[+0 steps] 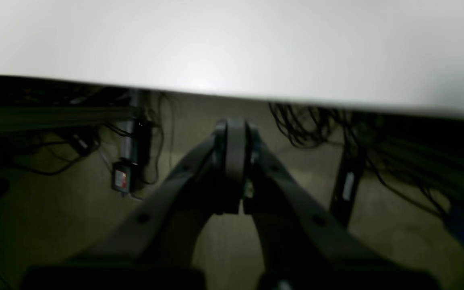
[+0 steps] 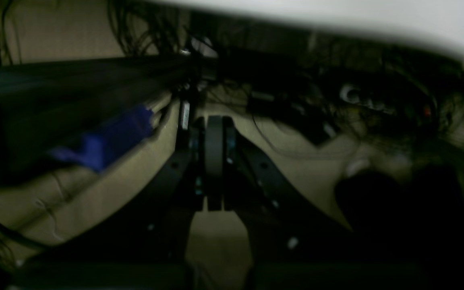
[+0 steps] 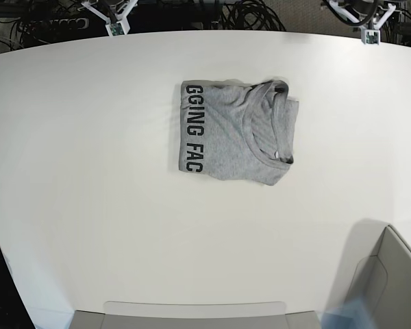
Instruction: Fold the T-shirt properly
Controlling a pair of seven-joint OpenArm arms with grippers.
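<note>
The heather-grey T-shirt [image 3: 233, 131] lies folded into a rough rectangle on the white table [image 3: 89, 171], a little above the middle of the base view. Black block lettering runs down its left edge and the ribbed crew neck faces right. My left gripper [image 1: 235, 133] is shut and empty, held past the table's edge over the floor. My right gripper [image 2: 214, 127] is shut and empty too, also off the table. In the base view only the arms' white tips show at the far edge, the left arm [image 3: 362, 15] at the top right and the right arm [image 3: 111, 14] at the top left.
Tangled black cables [image 2: 361, 100] and dark frame bars [image 1: 34, 117] lie on the floor under the table. A grey box [image 3: 390, 288] stands at the bottom right of the base view, and a grey tray edge [image 3: 192, 315] shows at the bottom centre.
</note>
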